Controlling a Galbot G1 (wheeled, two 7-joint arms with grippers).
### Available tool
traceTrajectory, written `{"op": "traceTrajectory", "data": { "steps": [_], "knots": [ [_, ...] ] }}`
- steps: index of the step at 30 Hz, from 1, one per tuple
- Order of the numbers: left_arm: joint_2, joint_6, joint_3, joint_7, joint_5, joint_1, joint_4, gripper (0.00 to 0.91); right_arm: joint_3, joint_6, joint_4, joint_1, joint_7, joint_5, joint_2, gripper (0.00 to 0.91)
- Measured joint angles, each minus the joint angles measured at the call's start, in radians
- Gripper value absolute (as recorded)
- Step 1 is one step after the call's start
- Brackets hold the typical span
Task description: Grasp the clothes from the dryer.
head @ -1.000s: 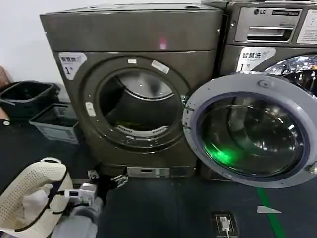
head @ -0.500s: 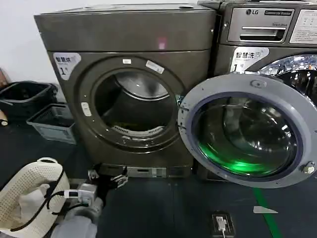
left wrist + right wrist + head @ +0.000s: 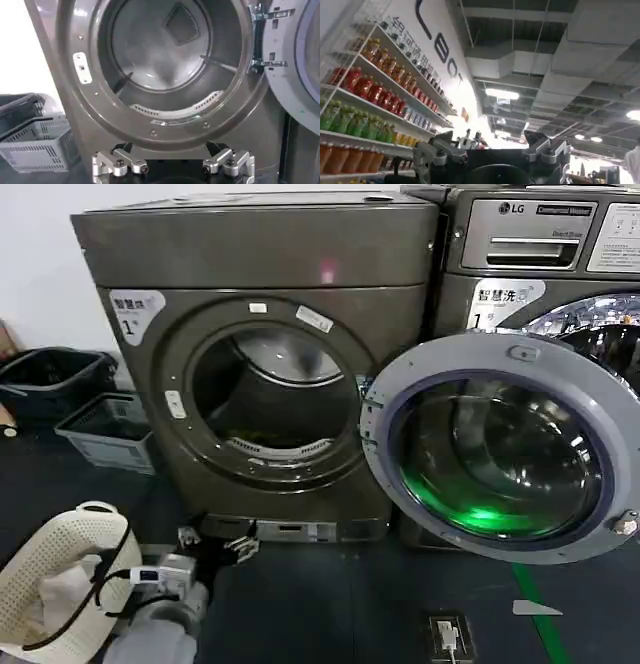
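Dryer (image 3: 270,364) stands straight ahead of the left claw (image 3: 213,544), dark bronze-grey, white "1" label (image 3: 134,312) at its upper front corner, small red light (image 3: 328,272) glowing on the plain panel above the porthole. Door (image 3: 500,449) swung fully open, hanging out on the claw's right side and covering the front of the LG machine (image 3: 540,254) next to the dryer; green glow reflects in the door glass.

Left claw sits low, in front of the dryer's base, below the porthole rim and outside the drum. In the left wrist view the left claw (image 3: 172,165) is released: two silver fingertips (image 3: 117,162) spread well apart, nothing between them, pointing at the drum opening (image 3: 165,55). Drum interior looks bare grey metal from here, with a paddle and a perforated lip at the front edge. In the head view there is a faint yellowish patch low in the drum just behind the rim; cannot tell if that is the clothes.

Cream mesh basket (image 3: 60,579) with white cloth (image 3: 50,594) inside sits just beside the left arm, on its left. Grey crate (image 3: 105,429) and black bin (image 3: 50,379) sit on the floor further left, beside the dryer.

Right claw (image 3: 492,152) points up toward the ceiling, away from the dryer, fingers spread, empty; shelves of bottles (image 3: 365,95) along the wall beside it.
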Motion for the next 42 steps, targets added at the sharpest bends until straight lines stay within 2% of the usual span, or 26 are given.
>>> {"op": "traceTrajectory", "data": {
  "steps": [42],
  "knots": [
    [-0.001,0.0,0.001,0.006,0.003,0.009,0.003,0.907,0.005,0.001,-0.007,-0.003,-0.003,0.016,0.001,0.907]
  ]
}}
